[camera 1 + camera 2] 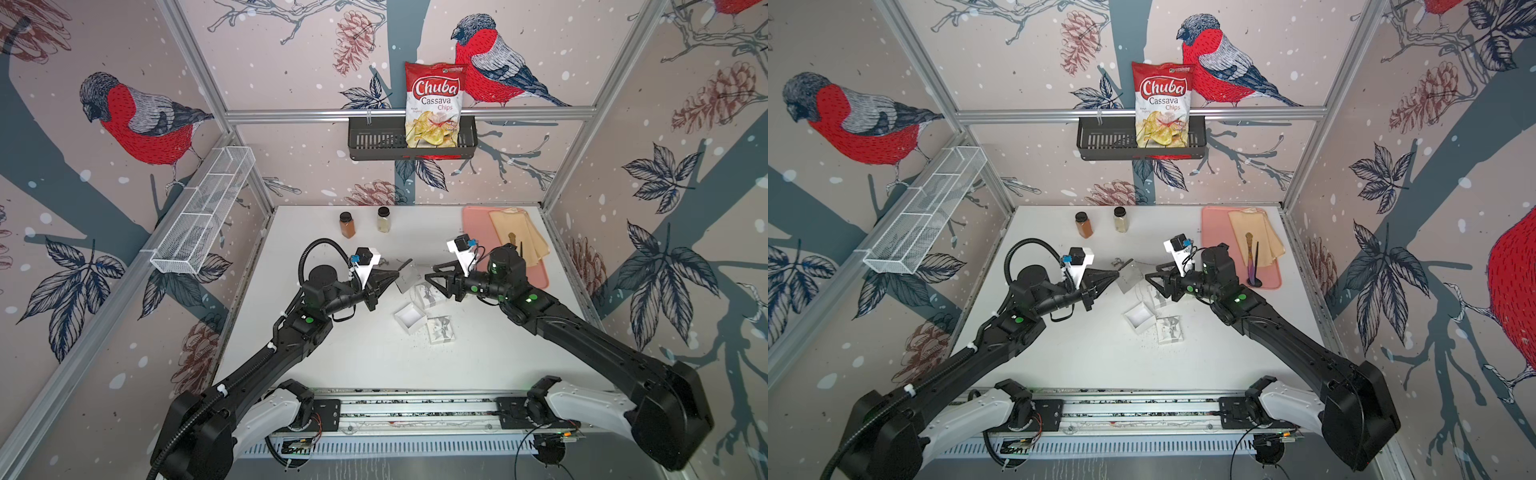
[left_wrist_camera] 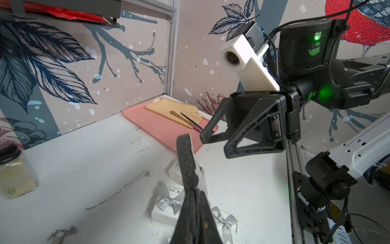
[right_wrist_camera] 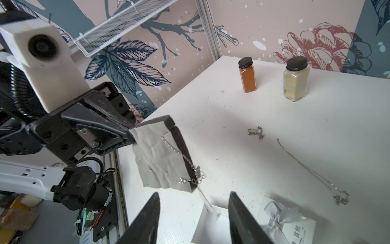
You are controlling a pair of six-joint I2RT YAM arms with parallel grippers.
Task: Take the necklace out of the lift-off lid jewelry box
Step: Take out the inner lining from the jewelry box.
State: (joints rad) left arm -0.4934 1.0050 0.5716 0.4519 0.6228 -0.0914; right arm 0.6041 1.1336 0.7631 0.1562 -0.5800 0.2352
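My left gripper (image 1: pixel 397 275) is shut on a corner of a grey fabric-covered foam pad (image 3: pixel 156 156) and holds it above the table. A silver necklace (image 3: pixel 183 155) is fixed across the pad. Its chain hangs off the lower corner to the edge of a white jewelry box (image 3: pixel 211 221) below. The pad's dark foam edge (image 2: pixel 186 160) rises from my shut left gripper (image 2: pixel 194 191) in the left wrist view. My right gripper (image 3: pixel 194 193) is open, just short of the pad's lower corner and above the box. In both top views the grippers face each other across the pad (image 1: pixel 1130 276).
An open white box part (image 1: pixel 410 318) and a bow-topped lid (image 1: pixel 441 329) lie in the middle. Two loose necklaces (image 3: pixel 256 132) (image 3: pixel 312 169) lie on the table. Two spice jars (image 1: pixel 347 224) (image 1: pixel 383 219) stand at the back. A pink tray (image 1: pixel 478 224) with cloth sits back right.
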